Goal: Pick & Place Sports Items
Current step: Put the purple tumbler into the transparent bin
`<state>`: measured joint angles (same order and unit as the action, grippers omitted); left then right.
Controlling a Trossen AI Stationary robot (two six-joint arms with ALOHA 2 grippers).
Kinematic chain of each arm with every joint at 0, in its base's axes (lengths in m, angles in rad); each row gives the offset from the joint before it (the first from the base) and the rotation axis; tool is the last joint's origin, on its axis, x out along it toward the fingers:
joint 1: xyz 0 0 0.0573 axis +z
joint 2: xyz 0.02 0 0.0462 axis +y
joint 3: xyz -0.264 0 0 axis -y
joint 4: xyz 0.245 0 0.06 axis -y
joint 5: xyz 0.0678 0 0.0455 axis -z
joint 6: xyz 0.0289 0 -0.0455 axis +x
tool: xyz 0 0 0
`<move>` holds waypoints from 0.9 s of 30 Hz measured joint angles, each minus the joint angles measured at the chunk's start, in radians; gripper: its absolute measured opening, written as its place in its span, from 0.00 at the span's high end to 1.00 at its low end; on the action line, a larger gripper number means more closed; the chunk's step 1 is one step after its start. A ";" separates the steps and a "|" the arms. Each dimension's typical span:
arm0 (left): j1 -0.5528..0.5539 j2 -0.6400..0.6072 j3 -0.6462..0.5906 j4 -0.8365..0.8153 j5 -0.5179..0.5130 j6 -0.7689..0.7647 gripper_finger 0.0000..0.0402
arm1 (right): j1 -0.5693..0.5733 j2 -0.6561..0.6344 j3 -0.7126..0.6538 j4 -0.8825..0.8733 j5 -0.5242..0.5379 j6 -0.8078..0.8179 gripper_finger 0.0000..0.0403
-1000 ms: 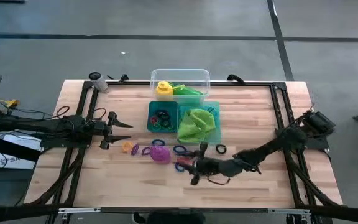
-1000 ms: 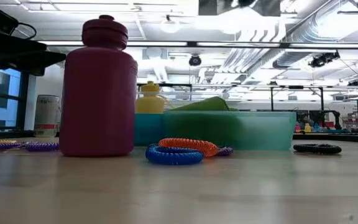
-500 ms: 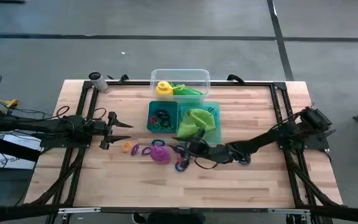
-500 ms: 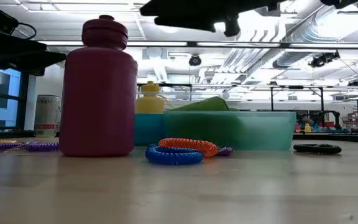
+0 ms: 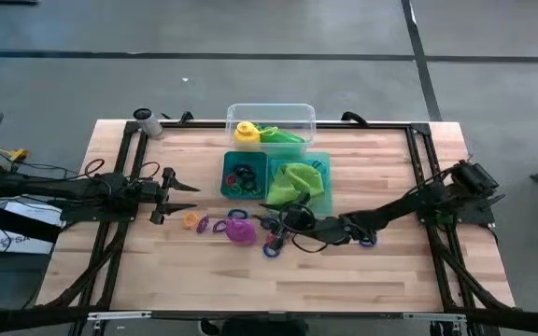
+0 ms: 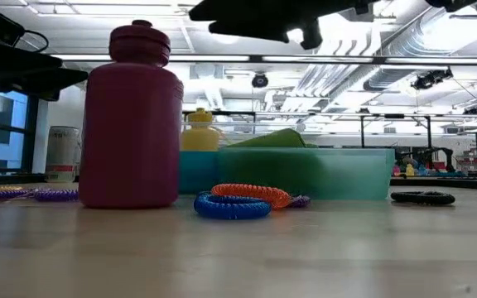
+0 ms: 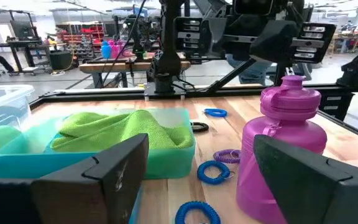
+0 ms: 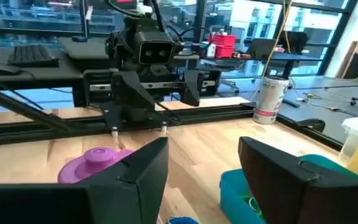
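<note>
The purple bottle (image 5: 242, 231) stands upright on the table, near the teal tray (image 5: 228, 161). It also shows in the left wrist view (image 7: 286, 155) and the low view (image 6: 131, 124). The yellow bottle (image 5: 245, 132) and a green bottle (image 5: 284, 136) lie in the clear tub (image 5: 271, 109). A lime-green cloth (image 5: 293, 185) fills the tray's right compartment; several rings (image 5: 243, 178) lie in its left one. My right gripper (image 5: 273, 222) hovers open just right of the purple bottle, above loose rings. My left gripper (image 5: 191, 187) is open at the left, clear of everything.
Loose rings lie on the table: blue (image 6: 232, 206) and orange (image 6: 251, 194) in front of the tray, purple (image 5: 219, 225) and yellow (image 5: 192, 220) left of the bottle, black (image 5: 332, 222) and blue (image 5: 367, 241) to the right. A can (image 5: 144, 119) stands at the far left corner.
My right gripper has gone from the table's near side toward the far edge and a little left, ending beside the purple bottle and close to the tray. It stays open. The bottle and rings have kept their places.
</note>
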<state>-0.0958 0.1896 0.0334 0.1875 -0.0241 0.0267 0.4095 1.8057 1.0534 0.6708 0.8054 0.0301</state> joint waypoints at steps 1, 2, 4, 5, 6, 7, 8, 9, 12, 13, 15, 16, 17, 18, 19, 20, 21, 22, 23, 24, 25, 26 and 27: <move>0.000 0.000 0.000 0.000 0.000 0.000 0.41 | 0.000 0.000 0.000 0.000 -0.006 0.000 0.62; 0.000 0.000 0.000 0.000 0.000 0.000 0.41 | 0.000 0.000 0.000 0.000 -0.016 0.000 0.62; 0.000 0.000 0.000 0.000 0.000 0.000 0.41 | 0.000 0.000 0.000 0.015 -0.046 -0.001 0.61; 0.000 0.000 0.000 0.000 0.000 0.000 0.41 | 0.000 0.000 0.000 0.023 -0.062 -0.005 0.60; 0.000 0.000 0.000 0.000 0.000 0.000 0.41 | 0.001 0.000 0.000 0.029 -0.079 -0.010 0.58; 0.000 0.000 0.000 0.000 0.000 0.000 0.41 | 0.001 0.000 0.000 0.035 -0.095 -0.022 0.56; 0.000 0.000 0.000 0.000 0.000 0.000 0.41 | 0.001 0.000 0.000 0.041 -0.109 -0.033 0.53; 0.000 0.000 0.000 0.000 0.000 0.000 0.41 | 0.001 0.000 0.000 0.046 -0.119 -0.044 0.49; 0.000 0.000 0.000 0.000 0.000 0.000 0.41 | 0.001 0.000 0.000 0.053 -0.162 -0.054 0.38; 0.000 0.000 0.000 0.000 0.000 0.000 0.41 | 0.000 0.000 0.000 0.052 -0.175 -0.054 0.34; 0.000 0.000 0.000 0.000 0.000 0.000 0.41 | -0.004 0.000 0.000 0.052 -0.204 -0.054 0.25; 0.000 0.000 0.000 0.000 0.000 0.000 0.41 | -0.006 0.000 0.000 0.052 -0.222 -0.053 0.21; 0.000 0.000 0.000 0.000 0.000 0.000 0.41 | -0.010 0.000 0.000 0.049 -0.244 -0.051 0.17; 0.000 0.000 0.000 0.000 0.000 0.000 0.41 | -0.015 0.000 0.000 0.043 -0.267 -0.046 0.13; 0.000 0.000 0.000 0.000 0.000 0.000 0.41 | -0.021 0.000 0.000 0.039 -0.293 -0.035 0.09; 0.000 0.000 0.000 0.000 0.000 0.000 0.41 | -0.028 0.000 0.000 0.033 -0.318 -0.023 0.06; 0.000 0.000 0.000 0.000 0.000 0.000 0.41 | -0.035 0.000 0.000 0.026 -0.346 -0.010 0.03; 0.000 0.000 0.000 0.000 0.000 0.000 0.41 | -0.044 0.000 0.000 0.019 -0.373 0.002 0.00; 0.000 0.000 0.000 0.000 0.000 0.000 0.41 | -0.052 0.000 0.000 0.011 -0.398 0.015 0.01; 0.000 0.000 0.000 0.000 0.000 0.000 0.41 | -0.061 0.000 0.000 0.002 -0.423 0.029 0.02; 0.000 0.000 0.000 0.000 0.000 0.000 0.41 | -0.070 0.000 0.000 -0.005 -0.446 0.044 0.04; 0.000 0.000 0.000 0.000 0.000 0.000 0.41 | -0.079 0.000 0.000 -0.010 -0.466 0.058 0.05; 0.000 0.000 0.000 0.000 0.000 0.000 0.41 | -0.088 0.000 0.000 -0.015 -0.482 0.070 0.06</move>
<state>-0.0956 0.1898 0.0330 0.1875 -0.0242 0.0269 0.3214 1.8061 1.0534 0.6560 0.3235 0.1001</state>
